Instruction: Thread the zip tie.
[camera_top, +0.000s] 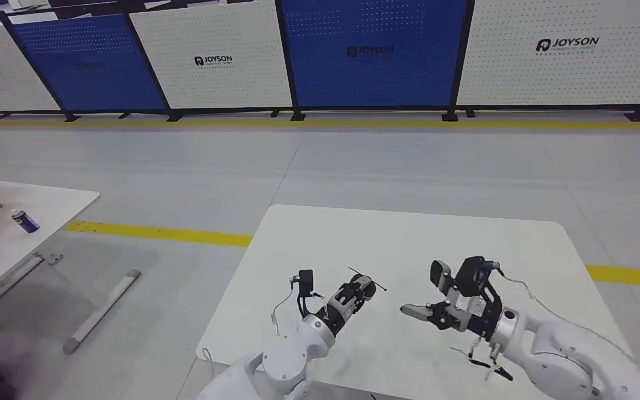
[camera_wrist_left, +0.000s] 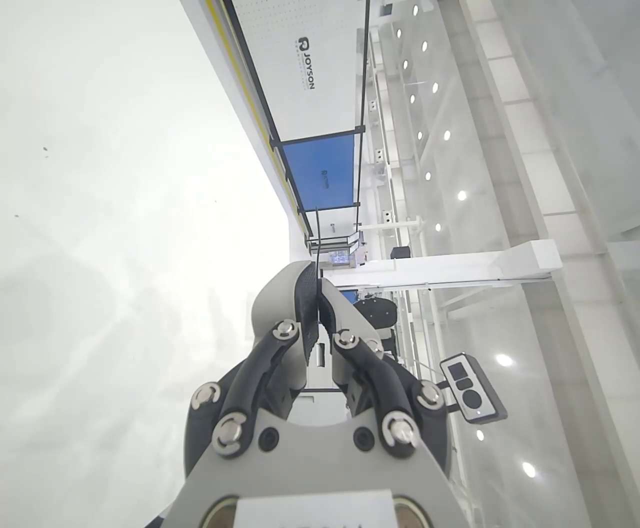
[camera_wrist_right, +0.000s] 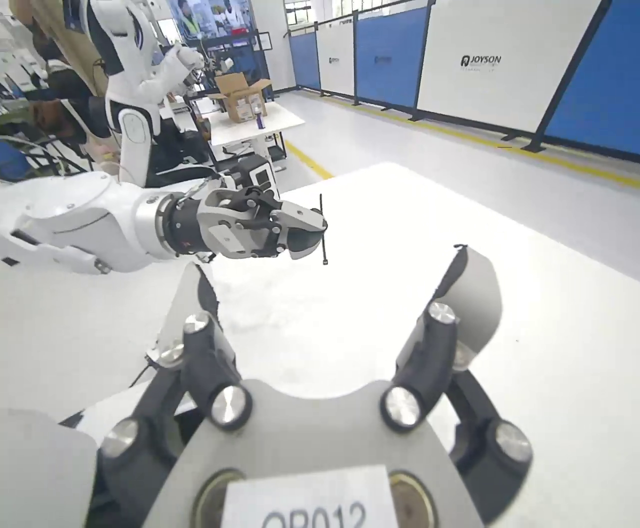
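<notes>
A thin black zip tie is pinched between the pads of my left gripper, standing upright above the white table with its head end hanging below the fingers. In the left wrist view the zip tie sticks out past the left gripper, which is shut on it. From above, the zip tie crosses the left gripper near the table's front middle. My right gripper stands open a short way from the tie, nothing between its fingers; in the top view the right gripper points toward the left one.
The table's far half is bare white surface. A second white table with a small blue can stands at the left. Blue and white partition panels line the back of the room.
</notes>
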